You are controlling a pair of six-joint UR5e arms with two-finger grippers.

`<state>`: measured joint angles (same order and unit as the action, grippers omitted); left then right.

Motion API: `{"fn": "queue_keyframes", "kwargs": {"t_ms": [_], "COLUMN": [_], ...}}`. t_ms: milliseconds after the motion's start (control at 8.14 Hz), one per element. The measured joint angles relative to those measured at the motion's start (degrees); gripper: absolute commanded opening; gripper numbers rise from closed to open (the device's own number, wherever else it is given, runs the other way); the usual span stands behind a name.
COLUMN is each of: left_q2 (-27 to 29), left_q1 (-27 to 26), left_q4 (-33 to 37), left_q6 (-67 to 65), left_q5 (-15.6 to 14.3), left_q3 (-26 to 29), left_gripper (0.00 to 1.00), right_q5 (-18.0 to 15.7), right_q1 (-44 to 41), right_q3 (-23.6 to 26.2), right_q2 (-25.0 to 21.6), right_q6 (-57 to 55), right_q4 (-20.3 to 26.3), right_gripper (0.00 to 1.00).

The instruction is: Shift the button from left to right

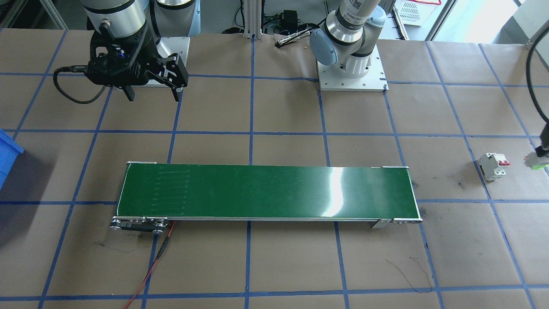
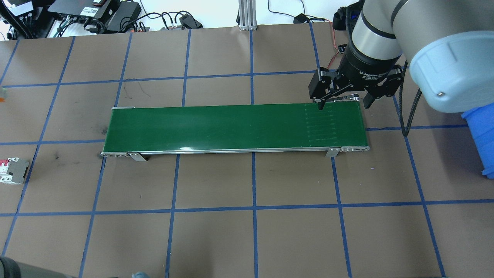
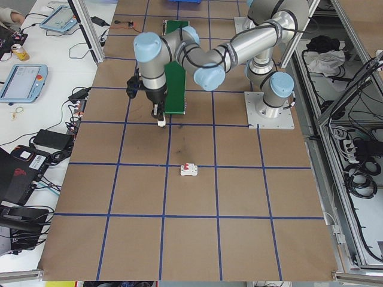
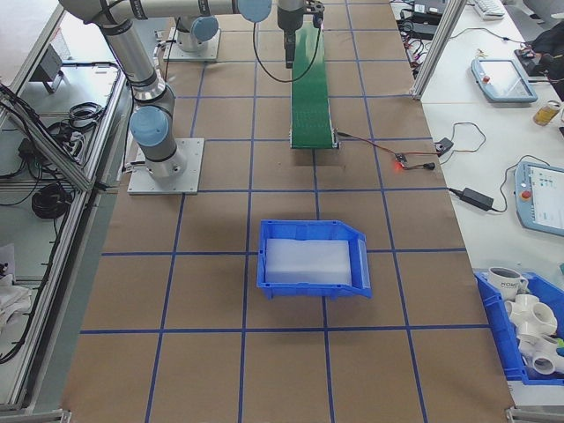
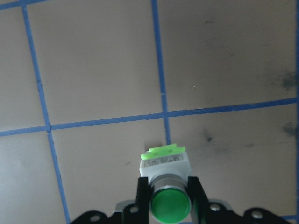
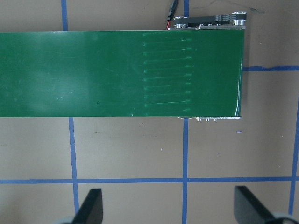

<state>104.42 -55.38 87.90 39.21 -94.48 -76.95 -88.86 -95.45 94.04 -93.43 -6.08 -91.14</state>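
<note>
On the left wrist camera I read the left gripper clenched on the button — one black finger on each side of the white base, the round green cap facing the lens at 6 o'clock of that view. The button hangs above the brown table, clear of the surface, over a crossing of blue tape lines.

In the front-facing view the same grasp sits at the 3 o'clock edge: the button shows as a small whitish-green shape under the dark finger ends, just beside the white circuit breaker with red switches, not touching it. The breaker stands on the table well apart from the green conveyor belt, beyond its end on the robot's left.

The right gripper is released — its two fingers stand wide apart with nothing between them. In the overhead view it hovers over the far edge of the belt at the end on the robot's right. The right wrist camera confirms this: both finger tips appear at 7 and 5 o'clock of the frame, with the belt end at 2 o'clock.

A blue bin holding a pale sheet lies on the table past the belt's right end.
</note>
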Motion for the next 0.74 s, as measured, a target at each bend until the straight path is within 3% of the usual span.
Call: {"fn": "queue_keyframes", "kwargs": {"t_ms": [246, 491, 737], "left_q2": [-3.54, -3.61, -2.42], "left_q1": [-10.61, -16.33, -17.95], "left_q4": [3.97, 4.45, 3.64], "left_q6": [-14.2, -21.44, -23.58], "left_q5": [0.26, 0.92, 6.16], "left_q3": [-0.5, -2.37, -6.21], "left_gripper": [0.0, 0.0, 0.0], "right_q5": [-0.03, -0.05, -0.08], "right_q1": [0.0, 0.0, 0.0], "right_q3": [0.0, 0.0, 0.01], "right_q2": [0.0, 0.0, 0.0], "right_q6": [0.01, 0.02, 0.04], "right_q4": [0.0, 0.0, 0.0], "right_gripper": [1.0, 1.0, 1.0]}}
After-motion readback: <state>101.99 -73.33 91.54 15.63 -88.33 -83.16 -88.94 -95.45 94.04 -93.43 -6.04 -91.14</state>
